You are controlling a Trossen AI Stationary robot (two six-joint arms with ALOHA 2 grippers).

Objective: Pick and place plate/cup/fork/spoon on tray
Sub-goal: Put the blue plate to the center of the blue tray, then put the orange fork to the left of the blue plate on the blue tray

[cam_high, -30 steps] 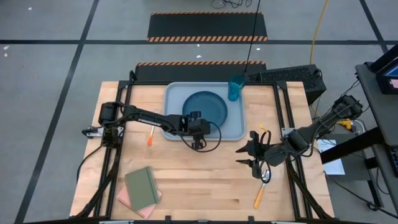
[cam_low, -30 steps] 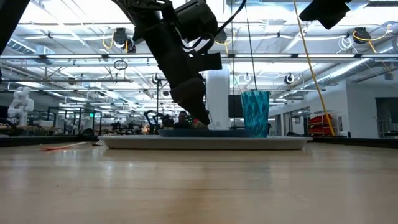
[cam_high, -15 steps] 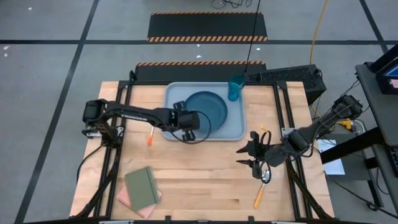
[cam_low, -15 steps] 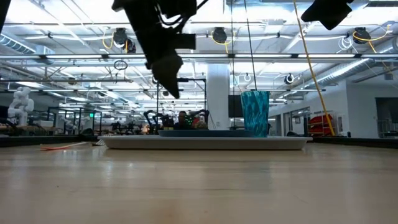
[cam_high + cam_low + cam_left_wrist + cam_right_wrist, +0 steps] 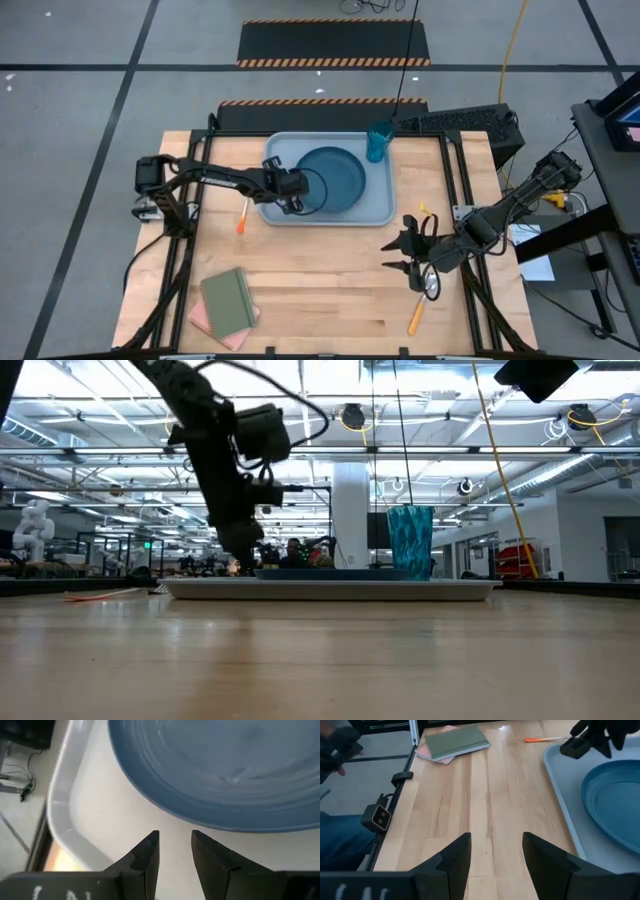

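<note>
left tool [image 5: 293,203] – fingers apart, empty, over tray [image 5: 278,212] | plate [image 5: 335,176] at its 2 o'clock | right tool [image 5: 402,255] apart, spoon [image 5: 424,300] at 5 o'clock

In the high view the tray [image 5: 378,208] fills the upper middle of the table. The plate [image 5: 340,175] takes up the middle of its floor, and the cup [image 5: 378,142] stands in its upper right corner, and bare floor shows on all sides of the plate. The left gripper [image 5: 272,166] hangs over the left strip with its fingers slightly apart. Left of the tray the fork [image 5: 242,216] lies on the wood. The green notebook [image 5: 228,299] blocks the lower left. The right gripper [image 5: 398,256], fingers spread, sits lower right beside the spoon [image 5: 423,300]. The wood between is bare.
</note>
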